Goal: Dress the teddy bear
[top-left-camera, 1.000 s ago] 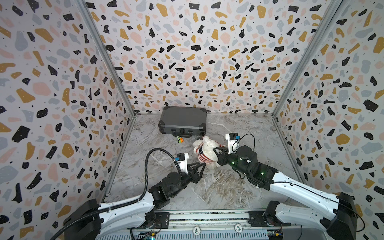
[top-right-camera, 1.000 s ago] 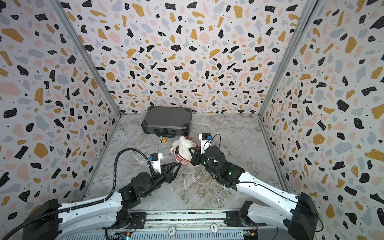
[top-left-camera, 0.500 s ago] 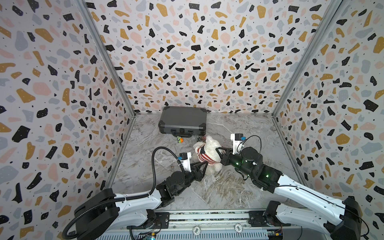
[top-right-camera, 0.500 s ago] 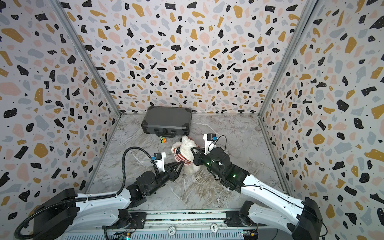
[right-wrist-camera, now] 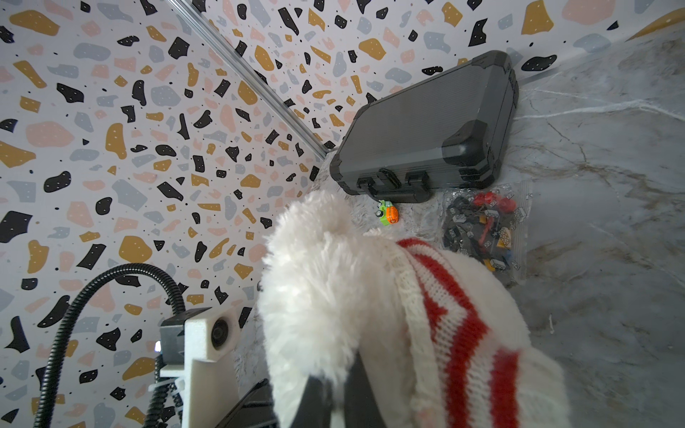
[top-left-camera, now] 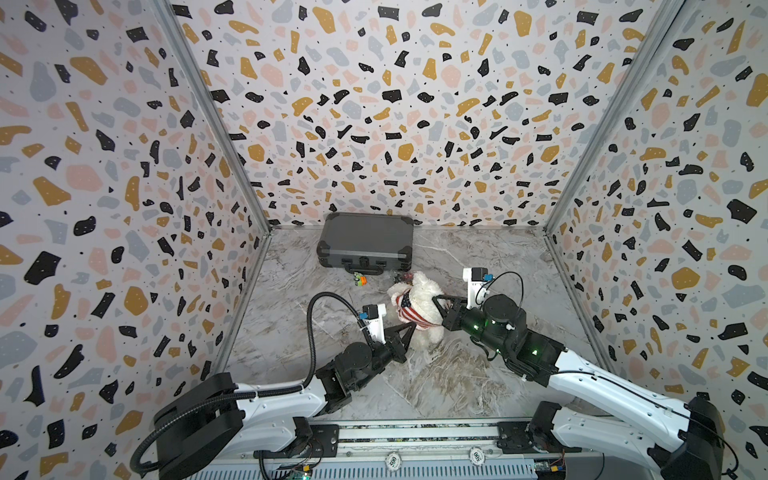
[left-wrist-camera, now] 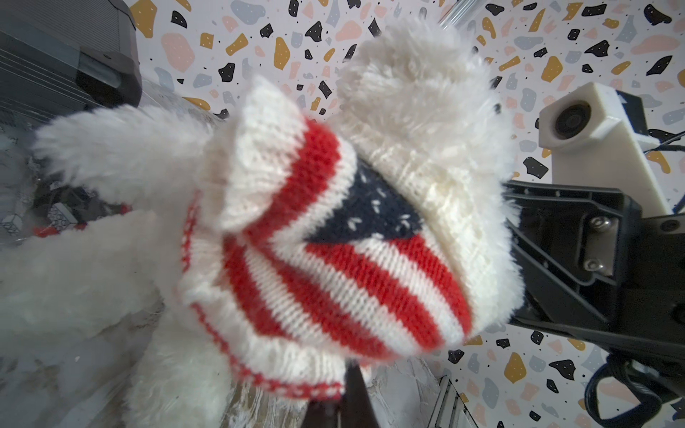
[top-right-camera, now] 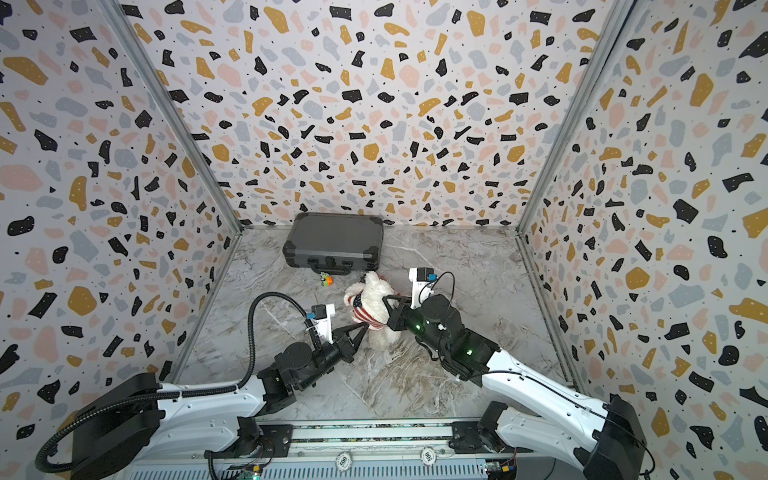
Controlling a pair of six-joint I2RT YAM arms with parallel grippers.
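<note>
Left end effector (top-left-camera: 409,327) closed by sweater (left-wrist-camera: 333,266); right wrist, not left, shows toy (right-wrist-camera: 387,215).

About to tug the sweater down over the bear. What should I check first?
1. The left gripper shut on the sweater hem: ok.
2. The right gripper shut on the teddy bear, in fur beside the collar: ok.
3. Head through the collar: ok.
4. One arm through a sleeve: ok; second arm: cannot tell.
5. Sweater down over the belly: not ok, bunched at the chest.
6. Teddy bear apart from the grey case: ok; from the bag of bricks: cannot tell.
</note>
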